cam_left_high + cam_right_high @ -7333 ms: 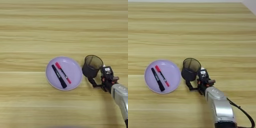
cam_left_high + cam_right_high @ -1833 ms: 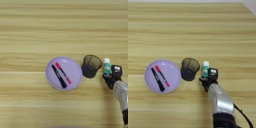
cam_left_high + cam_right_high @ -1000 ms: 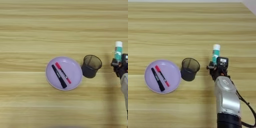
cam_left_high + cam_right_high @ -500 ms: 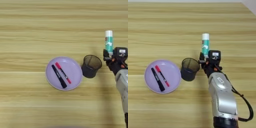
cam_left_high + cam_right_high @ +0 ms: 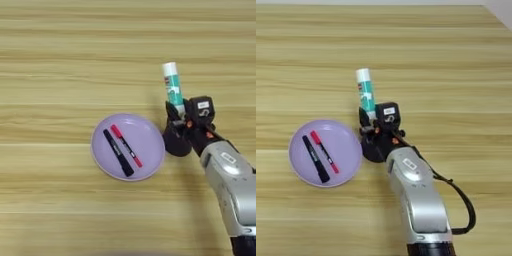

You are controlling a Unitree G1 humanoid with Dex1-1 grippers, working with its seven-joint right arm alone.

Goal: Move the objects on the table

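— Wood grain runs side to side across the table (image 5: 60, 45); what sits nearest us, taking the cup (image 5: 176, 142) as the landmark?

— Nearest is the silver forearm, coming up from the bottom right of the cup. At its end the gripper (image 5: 178, 111) hangs right over the cup, hiding most of it; only the dark left and lower wall shows.

— And the claw itself?

— Clamped on the glue stick (image 5: 171, 86), pinching its lower end. One black finger (image 5: 170, 111) shows on the stick's left side. Most of the stick juts out beyond the cup's far rim, white cap farthest away.

— So which way does the stick lie from the cup?

— Its long axis runs near to far, leaning slightly left, with the held end over the cup's mouth as far as I can judge. If the cup is the target, the stick likely needs to stand more upright and drop straight down; I can't tell how high it hangs above the rim.

— Anything else?

— Left of the cup, just beside it, lies a purple plate (image 5: 150, 160). On it are a black marker (image 5: 118, 152) and a red marker (image 5: 126, 146), side by side, both slanting from far-left to near-right. Beyond the cup there is only bare wood.
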